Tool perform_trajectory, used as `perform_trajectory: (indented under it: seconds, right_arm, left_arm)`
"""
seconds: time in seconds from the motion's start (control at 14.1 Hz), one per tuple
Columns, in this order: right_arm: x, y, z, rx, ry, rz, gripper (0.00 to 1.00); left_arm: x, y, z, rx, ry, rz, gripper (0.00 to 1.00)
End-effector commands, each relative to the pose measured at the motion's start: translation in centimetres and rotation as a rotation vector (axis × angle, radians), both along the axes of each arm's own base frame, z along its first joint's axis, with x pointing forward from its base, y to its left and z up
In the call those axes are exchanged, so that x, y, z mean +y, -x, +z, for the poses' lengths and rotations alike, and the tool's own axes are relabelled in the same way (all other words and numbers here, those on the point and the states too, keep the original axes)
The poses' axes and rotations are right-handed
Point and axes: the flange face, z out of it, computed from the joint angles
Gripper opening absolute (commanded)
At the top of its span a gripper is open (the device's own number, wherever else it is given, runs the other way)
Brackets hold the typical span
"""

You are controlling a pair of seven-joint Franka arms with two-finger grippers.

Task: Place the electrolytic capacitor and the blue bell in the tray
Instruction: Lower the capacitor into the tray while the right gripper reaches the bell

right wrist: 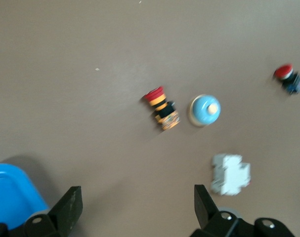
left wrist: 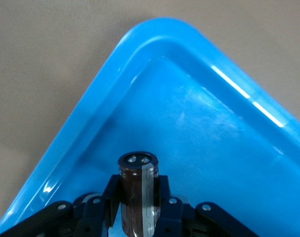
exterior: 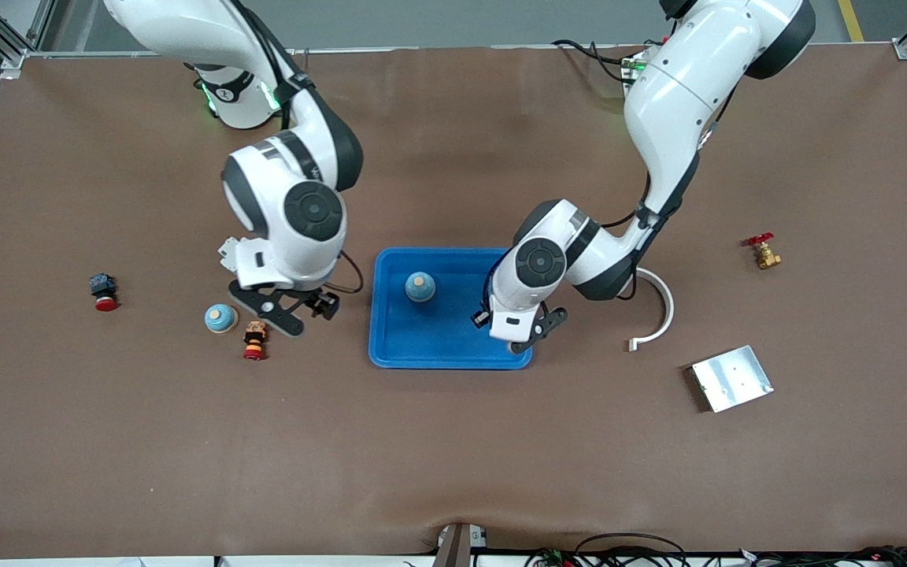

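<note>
Two blue bells are present: one [exterior: 420, 287] in the tray [exterior: 390, 346], one [exterior: 220, 318] on the desk [exterior: 453, 457]. One capacitor [left wrist: 138, 195] is clamped in the left hand [exterior: 523, 340] over a tray corner. The right hand [exterior: 296, 309] is spread wide, holding nothing.

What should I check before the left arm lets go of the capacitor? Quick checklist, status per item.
1. Left gripper shut on the electrolytic capacitor: ok.
2. Capacitor over the blue tray, inside the rim near a corner: ok.
3. Capacitor touching the tray floor: cannot tell.
4. Drop spot apart from the blue bell already in the tray: ok.
5. Right gripper open, holding nothing, over bare table beside the tray, out of the way: ok.
6. Second blue bell lies on the table beside the red-capped push button; whether it belongs in the tray too: cannot tell.
</note>
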Motion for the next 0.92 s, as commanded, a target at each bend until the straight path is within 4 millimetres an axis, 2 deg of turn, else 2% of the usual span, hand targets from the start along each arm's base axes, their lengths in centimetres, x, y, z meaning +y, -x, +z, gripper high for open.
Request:
perform_trajectory:
  seconds: [0.0,0.07,0.14,0.21,0.28,0.42,0.49,0.64,0.85]
  right_arm:
    - [-3.3,0.2,2.0,0.029,-0.019,0.036,1.0]
    - [-4.8,-0.4,2.0,0.054,-0.029,0.06,1.0]
    - [-5.5,-0.4,2.0,0.084,-0.064,0.074,1.0]
    - [-7.1,-0.8,2.4,0.094,-0.094,0.05,1.0]
    - [-8.8,-1.2,2.8,0.094,-0.102,0.042,1.0]
    - [-9.8,-1.1,3.1,0.104,-0.119,0.134,1.0]
    - [-10.6,-1.2,2.9,0.091,-0.131,0.168,1.0]
    - [-11.2,-1.0,2.4,0.082,-0.15,0.204,1.0]
    - [-14.4,-1.8,1.9,0.06,-0.211,0.208,1.0]
  left_arm:
    - [-0.3,-0.4,-1.1,-0.011,-0.023,0.017,0.1]
    - [-0.4,-0.3,-1.3,-0.015,-0.019,0.017,0.11]
    - [-0.5,-0.2,-1.5,-0.015,-0.019,0.016,0.15]
    - [-0.4,-0.3,-1.5,-0.016,-0.018,0.018,0.21]
    - [-0.4,-0.3,-1.4,-0.016,-0.018,0.019,0.23]
    - [-0.4,-0.3,-1.4,-0.017,-0.017,0.018,0.54]
    - [-0.4,-0.3,-1.4,-0.016,-0.018,0.017,0.67]
    - [-0.5,-0.3,-1.1,-0.022,-0.015,0.016,1.0]
    - [-0.5,-0.6,-0.1,-0.033,-0.01,0.018,1.0]
